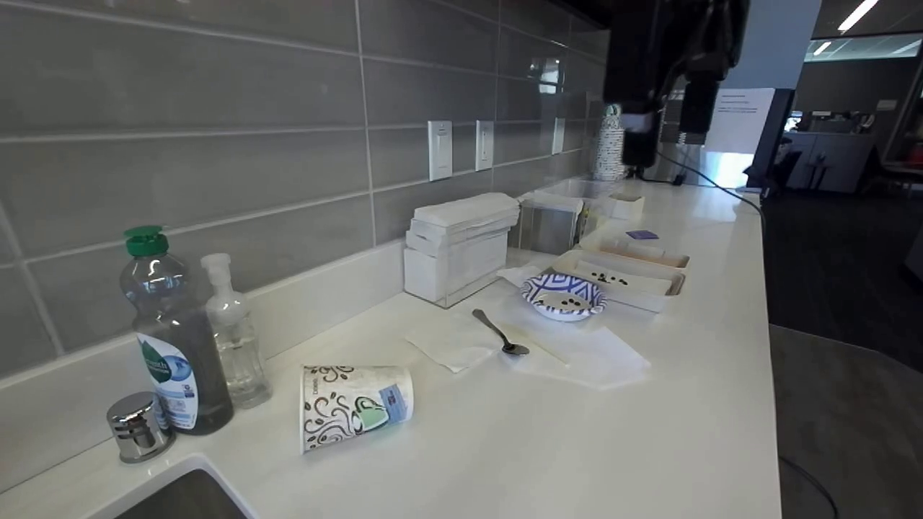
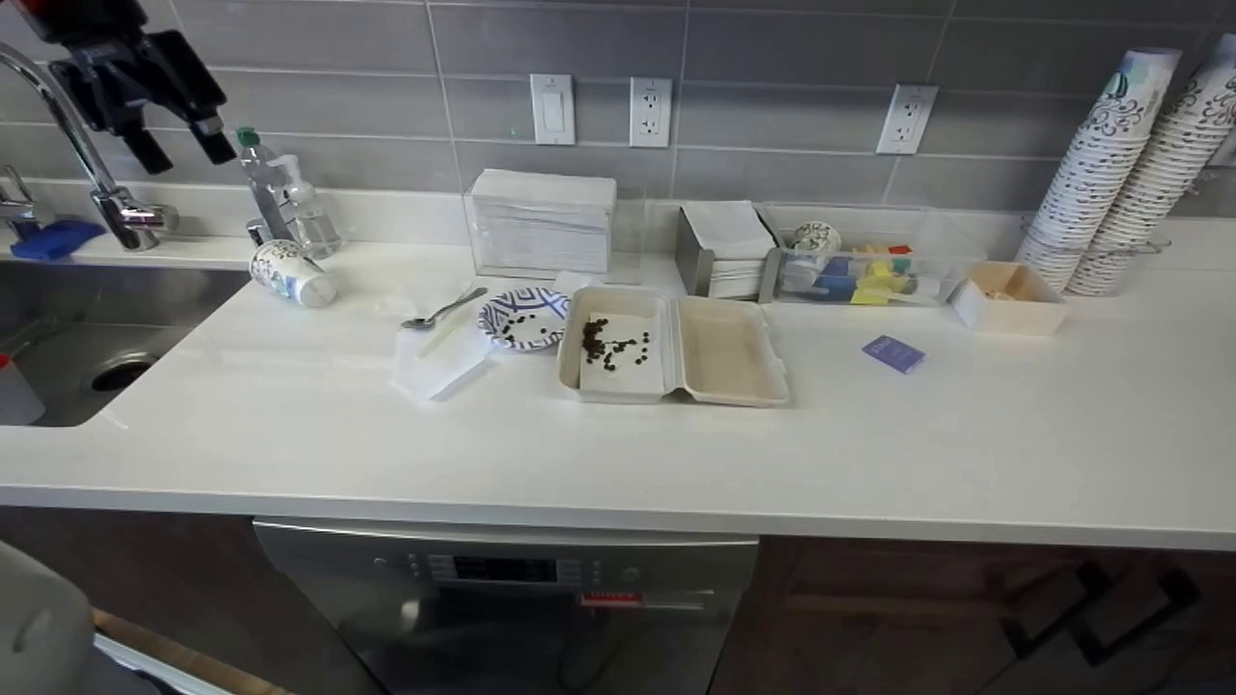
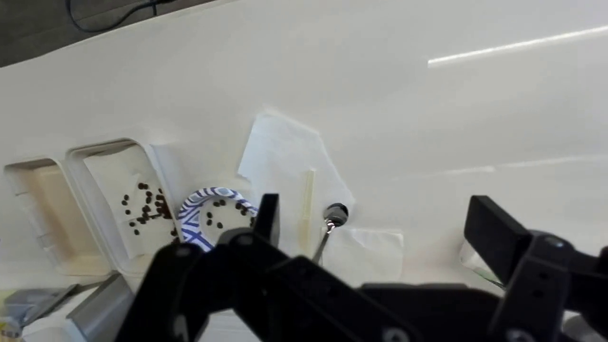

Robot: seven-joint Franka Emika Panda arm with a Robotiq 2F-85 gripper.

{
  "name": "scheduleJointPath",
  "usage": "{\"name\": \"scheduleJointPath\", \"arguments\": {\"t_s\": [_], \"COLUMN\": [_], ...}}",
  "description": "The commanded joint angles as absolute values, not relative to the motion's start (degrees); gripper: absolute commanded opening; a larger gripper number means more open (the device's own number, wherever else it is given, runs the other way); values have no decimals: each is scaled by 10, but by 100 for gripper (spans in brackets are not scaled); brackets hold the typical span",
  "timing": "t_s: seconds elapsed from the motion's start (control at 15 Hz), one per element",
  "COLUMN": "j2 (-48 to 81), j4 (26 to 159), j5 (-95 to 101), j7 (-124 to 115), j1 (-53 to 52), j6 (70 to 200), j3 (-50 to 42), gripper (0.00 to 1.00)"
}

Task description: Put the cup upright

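The cup, white paper with a dark swirl print and green and blue patches, lies on its side on the counter near the sink. It shows in both exterior views (image 1: 353,405) (image 2: 282,270). Its wide end points toward the soap bottles and its narrow base points away. In the wrist view only a sliver of the cup (image 3: 475,259) shows behind the right finger; the rest is hidden. My gripper (image 3: 375,209) is open and empty, with its fingers wide apart. It hangs high above the counter in both exterior views (image 1: 667,137) (image 2: 183,154), apart from the cup.
A green-capped bottle (image 1: 173,360) and a pump bottle (image 1: 238,346) stand beside the cup, near the sink (image 2: 58,338) and faucet (image 2: 130,217). A spoon (image 1: 497,335), napkins (image 1: 588,360), patterned bowl (image 2: 526,319), open takeout box (image 2: 734,357) and napkin holder (image 2: 541,222) are farther along.
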State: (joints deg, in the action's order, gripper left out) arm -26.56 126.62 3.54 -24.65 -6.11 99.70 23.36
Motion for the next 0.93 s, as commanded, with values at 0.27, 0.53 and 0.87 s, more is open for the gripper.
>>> {"name": "scheduleJointPath", "arguments": {"t_s": [0.27, 0.53, 0.87], "j2": [-37, 66, 179], "j4": [1122, 1048, 945], "j5": [131, 171, 211], "j7": [-395, -460, -539], "j1": [-89, -132, -218], "j6": [1010, 996, 973], "j3": [293, 269, 218], "gripper": [100, 100, 100]}}
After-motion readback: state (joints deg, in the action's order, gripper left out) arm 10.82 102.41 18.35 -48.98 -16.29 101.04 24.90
